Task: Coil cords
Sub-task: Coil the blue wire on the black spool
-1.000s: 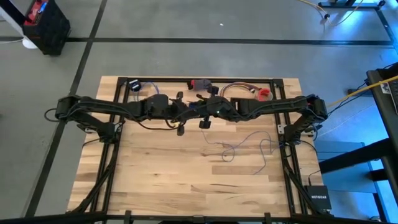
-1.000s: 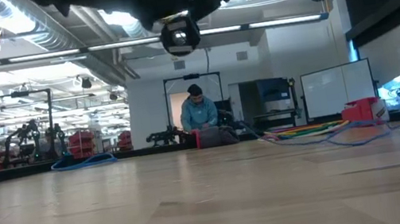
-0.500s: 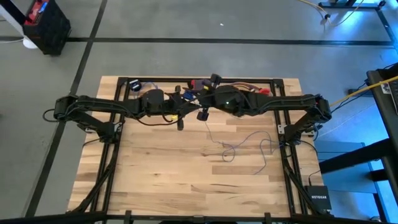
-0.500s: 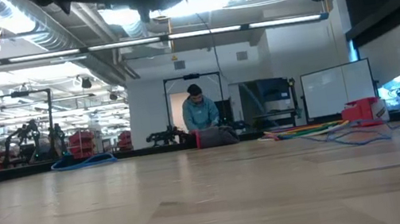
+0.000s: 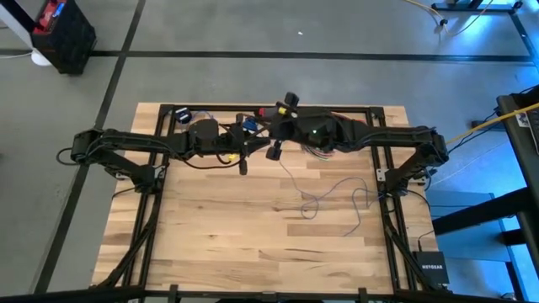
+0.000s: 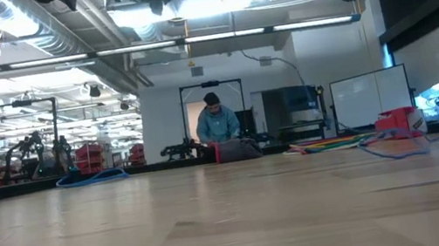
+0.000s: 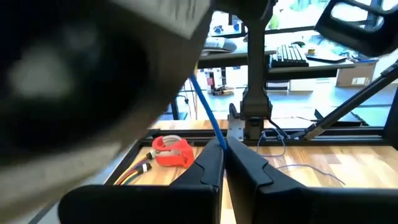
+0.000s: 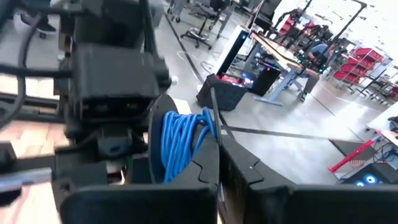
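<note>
Thin wire (image 5: 333,190) too fine to trace fully

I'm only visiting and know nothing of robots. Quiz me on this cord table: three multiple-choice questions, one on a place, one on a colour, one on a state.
1. Where does the thin grey-lilac wire lie on the table?
A right half
B left half
C off the table

2. What colour is the cord bundle in front of the right gripper?
A blue
B green
C white

3. How do the left gripper fingers stand?
A spread wide
B shut together
C out of sight

Answers: 1 A, high view shows its squiggles there. 2 A, right wrist view shows blue loops. 3 B, left wrist view shows them meeting.
</note>
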Tool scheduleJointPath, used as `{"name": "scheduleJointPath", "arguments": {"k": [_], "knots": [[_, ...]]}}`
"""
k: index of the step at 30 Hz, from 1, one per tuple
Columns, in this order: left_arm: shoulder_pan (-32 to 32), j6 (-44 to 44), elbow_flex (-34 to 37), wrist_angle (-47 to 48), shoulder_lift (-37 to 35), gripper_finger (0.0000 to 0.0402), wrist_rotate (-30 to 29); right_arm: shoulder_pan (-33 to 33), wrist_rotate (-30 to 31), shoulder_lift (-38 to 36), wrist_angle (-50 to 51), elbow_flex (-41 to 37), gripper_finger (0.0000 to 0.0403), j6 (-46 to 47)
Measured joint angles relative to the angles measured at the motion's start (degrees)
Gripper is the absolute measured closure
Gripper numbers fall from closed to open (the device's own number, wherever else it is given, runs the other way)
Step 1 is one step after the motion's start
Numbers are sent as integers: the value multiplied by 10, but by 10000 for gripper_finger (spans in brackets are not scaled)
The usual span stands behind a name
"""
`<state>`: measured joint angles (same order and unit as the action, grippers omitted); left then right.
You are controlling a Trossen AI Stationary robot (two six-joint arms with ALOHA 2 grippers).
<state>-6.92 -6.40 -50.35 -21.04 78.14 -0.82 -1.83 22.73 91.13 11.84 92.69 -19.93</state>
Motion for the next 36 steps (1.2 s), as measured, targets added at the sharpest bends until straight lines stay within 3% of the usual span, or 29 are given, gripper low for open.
{"name": "scheduleJointPath", "arguments": {"k": [27, 36], "knots": [[0, 0, 2, 5, 2, 396, 2, 0, -15, -1, -2, 107, 400, -31], [-11, -14, 2, 50, 2, 396, -13, 24, -25, -1, 53, 133, 400, -27]]}}
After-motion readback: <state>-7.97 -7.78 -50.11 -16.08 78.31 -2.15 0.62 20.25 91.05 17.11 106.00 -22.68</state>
